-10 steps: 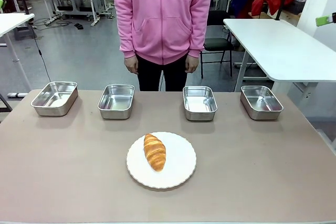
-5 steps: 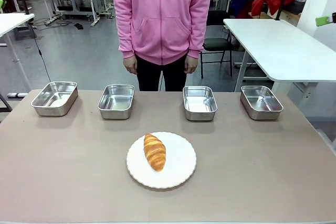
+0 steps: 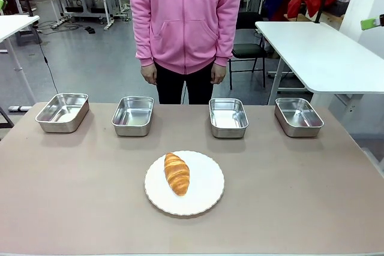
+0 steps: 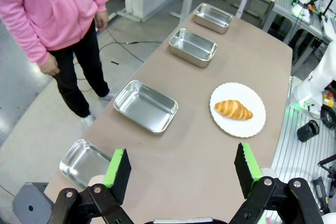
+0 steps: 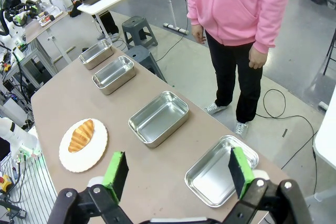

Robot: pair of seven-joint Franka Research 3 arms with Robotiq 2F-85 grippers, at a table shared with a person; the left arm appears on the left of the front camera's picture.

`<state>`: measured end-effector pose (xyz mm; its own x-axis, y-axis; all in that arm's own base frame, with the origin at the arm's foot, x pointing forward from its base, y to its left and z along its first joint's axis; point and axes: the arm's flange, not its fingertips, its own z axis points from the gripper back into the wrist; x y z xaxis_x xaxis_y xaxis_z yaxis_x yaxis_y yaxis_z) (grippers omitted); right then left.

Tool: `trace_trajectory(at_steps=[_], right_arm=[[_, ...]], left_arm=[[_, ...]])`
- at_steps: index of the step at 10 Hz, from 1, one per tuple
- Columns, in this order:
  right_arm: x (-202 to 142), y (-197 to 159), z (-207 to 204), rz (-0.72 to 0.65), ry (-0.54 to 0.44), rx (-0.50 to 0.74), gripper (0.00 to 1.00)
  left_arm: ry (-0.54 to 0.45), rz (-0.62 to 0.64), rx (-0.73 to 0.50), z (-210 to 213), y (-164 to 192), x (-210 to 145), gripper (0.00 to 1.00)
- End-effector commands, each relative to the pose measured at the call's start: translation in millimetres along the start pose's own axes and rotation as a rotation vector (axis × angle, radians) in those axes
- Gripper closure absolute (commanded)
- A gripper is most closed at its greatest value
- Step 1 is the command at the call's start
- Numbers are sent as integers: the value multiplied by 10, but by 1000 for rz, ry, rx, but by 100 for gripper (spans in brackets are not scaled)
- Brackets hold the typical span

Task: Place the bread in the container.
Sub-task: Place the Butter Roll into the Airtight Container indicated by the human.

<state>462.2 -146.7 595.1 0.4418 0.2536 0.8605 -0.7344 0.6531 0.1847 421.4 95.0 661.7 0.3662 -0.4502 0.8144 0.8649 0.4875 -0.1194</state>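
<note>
bread [image 3: 176,173] lies on the plate [image 3: 204,191], with four trays [image 3: 228,132] in a row toward 12 o'clock (steel, well apart from it). left gripper [image 4: 182,163] and right gripper [image 5: 177,170] hang above the table, jaws spread wide, grasping nothing.

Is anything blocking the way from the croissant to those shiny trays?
No, nothing visible. The croissant lies on the plate, and only bare table lies between it and the four empty trays.

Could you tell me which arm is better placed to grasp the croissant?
Probably left: the bread sits on the left half of the plate. The left gripper and right gripper both hang open.
</note>
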Motion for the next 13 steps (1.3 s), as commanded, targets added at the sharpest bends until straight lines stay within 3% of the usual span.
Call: trace_trajectory(at_steps=[1,13], right_arm=[[11,24,-6,4,-7,0,0],[11,24,-6,4,-7,0,0]], left_arm=[[-3,-9,-2,2,-15,5,0],[-3,-9,-2,2,-15,5,0]])
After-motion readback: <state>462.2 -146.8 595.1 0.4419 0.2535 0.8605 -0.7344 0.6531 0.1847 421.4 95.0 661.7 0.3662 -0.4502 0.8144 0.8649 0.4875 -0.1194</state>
